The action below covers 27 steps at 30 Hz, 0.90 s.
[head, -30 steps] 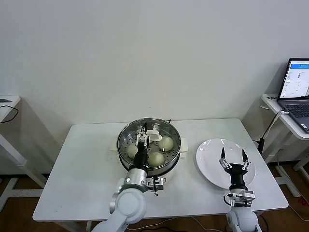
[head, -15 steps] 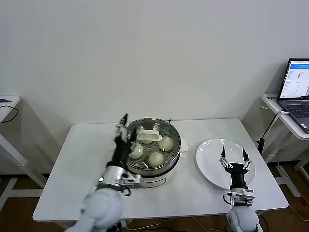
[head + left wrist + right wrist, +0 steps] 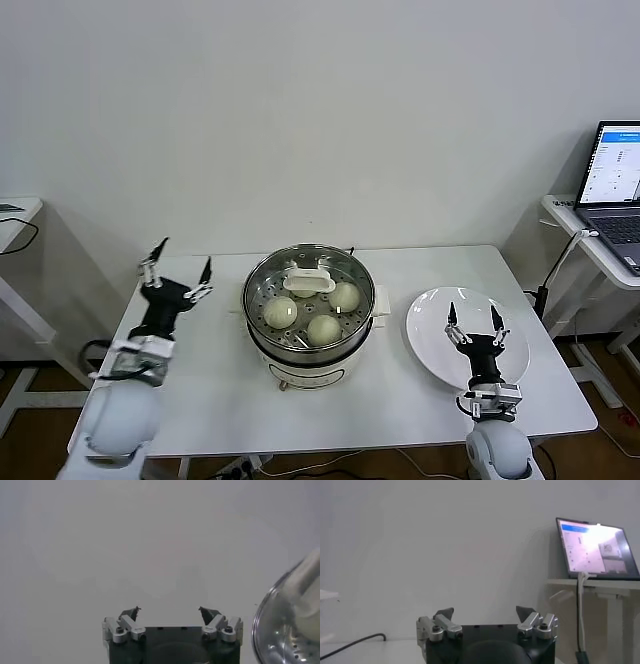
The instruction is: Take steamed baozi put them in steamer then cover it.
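The steamer [image 3: 300, 352] stands mid-table on its cream base. The clear glass cover, with its cream handle [image 3: 308, 281], sits on it. Through the glass I see baozi: one front left [image 3: 280, 312], one front [image 3: 323, 328], one right [image 3: 344, 295]; a fourth is mostly hidden under the handle. My left gripper [image 3: 177, 266] is open and empty, raised over the table's left side, well clear of the steamer. In the left wrist view its jaws stand wide apart [image 3: 169, 612], with the steamer's shiny edge [image 3: 287, 630] beside them. My right gripper [image 3: 472, 323] is open and empty over the white plate [image 3: 430, 345].
The white table [image 3: 200, 400] holds only the steamer and the plate. A laptop [image 3: 612, 190] sits on a side desk at the right, also in the right wrist view [image 3: 595, 550]. Another desk edge [image 3: 15, 215] is at the far left. A wall stands behind.
My left gripper has let go of the cover's handle and swung away to the left, up over the table's left side. The cover stays on the steamer. The right gripper barely moved.
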Each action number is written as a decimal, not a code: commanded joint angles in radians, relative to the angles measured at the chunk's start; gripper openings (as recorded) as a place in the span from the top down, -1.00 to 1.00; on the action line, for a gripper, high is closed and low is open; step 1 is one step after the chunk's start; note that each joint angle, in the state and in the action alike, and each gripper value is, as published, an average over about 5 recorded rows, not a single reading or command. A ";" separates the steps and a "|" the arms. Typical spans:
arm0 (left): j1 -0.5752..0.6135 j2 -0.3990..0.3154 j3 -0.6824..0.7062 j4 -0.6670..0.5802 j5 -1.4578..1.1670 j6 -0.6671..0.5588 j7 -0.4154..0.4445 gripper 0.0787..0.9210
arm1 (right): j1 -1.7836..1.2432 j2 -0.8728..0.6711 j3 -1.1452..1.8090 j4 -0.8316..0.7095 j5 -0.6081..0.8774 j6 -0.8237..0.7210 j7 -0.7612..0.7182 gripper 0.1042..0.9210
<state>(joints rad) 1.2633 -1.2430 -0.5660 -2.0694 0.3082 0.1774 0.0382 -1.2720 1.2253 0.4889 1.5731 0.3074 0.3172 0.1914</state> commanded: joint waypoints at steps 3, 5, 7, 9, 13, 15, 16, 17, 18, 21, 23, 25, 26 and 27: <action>0.236 -0.070 -0.270 0.090 -0.383 -0.333 0.084 -0.77 | 0.001 -0.003 -0.029 0.019 0.036 -0.072 0.007 -0.76; 0.254 -0.084 -0.275 0.090 -0.383 -0.352 0.095 -0.77 | 0.001 -0.001 -0.030 0.015 0.037 -0.071 0.007 -0.76; 0.268 -0.093 -0.275 0.092 -0.382 -0.366 0.103 -0.77 | 0.000 0.001 -0.031 0.015 0.038 -0.070 0.005 -0.76; 0.279 -0.097 -0.271 0.091 -0.382 -0.374 0.108 -0.77 | -0.001 0.003 -0.032 0.018 0.039 -0.072 -0.001 -0.76; 0.292 -0.104 -0.261 0.085 -0.382 -0.380 0.110 -0.77 | -0.004 0.013 -0.029 0.025 0.042 -0.085 -0.019 -0.76; 0.293 -0.105 -0.255 0.086 -0.382 -0.379 0.110 -0.77 | -0.006 0.018 -0.026 0.027 0.044 -0.088 -0.021 -0.76; 0.293 -0.106 -0.253 0.087 -0.382 -0.379 0.110 -0.77 | -0.007 0.019 -0.025 0.027 0.045 -0.089 -0.022 -0.76; 0.293 -0.107 -0.251 0.088 -0.382 -0.378 0.110 -0.77 | -0.009 0.019 -0.024 0.027 0.045 -0.089 -0.023 -0.76; 0.294 -0.108 -0.250 0.087 -0.382 -0.377 0.110 -0.77 | -0.011 0.019 -0.023 0.028 0.046 -0.088 -0.025 -0.76; 0.299 -0.113 -0.247 0.086 -0.381 -0.375 0.110 -0.77 | -0.017 0.018 -0.021 0.031 0.046 -0.088 -0.027 -0.76; 0.302 -0.115 -0.242 0.090 -0.378 -0.374 0.110 -0.77 | -0.020 0.018 -0.022 0.036 0.045 -0.088 -0.026 -0.76; 0.303 -0.115 -0.237 0.096 -0.375 -0.374 0.109 -0.77 | -0.023 0.019 -0.022 0.042 0.044 -0.089 -0.023 -0.76; 0.303 -0.115 -0.235 0.099 -0.373 -0.374 0.109 -0.77 | -0.024 0.018 -0.022 0.044 0.044 -0.089 -0.021 -0.76; 0.303 -0.114 -0.234 0.101 -0.371 -0.373 0.109 -0.77 | -0.026 0.018 -0.021 0.046 0.044 -0.089 -0.019 -0.76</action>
<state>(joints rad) 1.5374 -1.3489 -0.7879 -1.9844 -0.0387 -0.1640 0.1369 -1.2937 1.2413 0.4679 1.6080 0.3464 0.2379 0.1743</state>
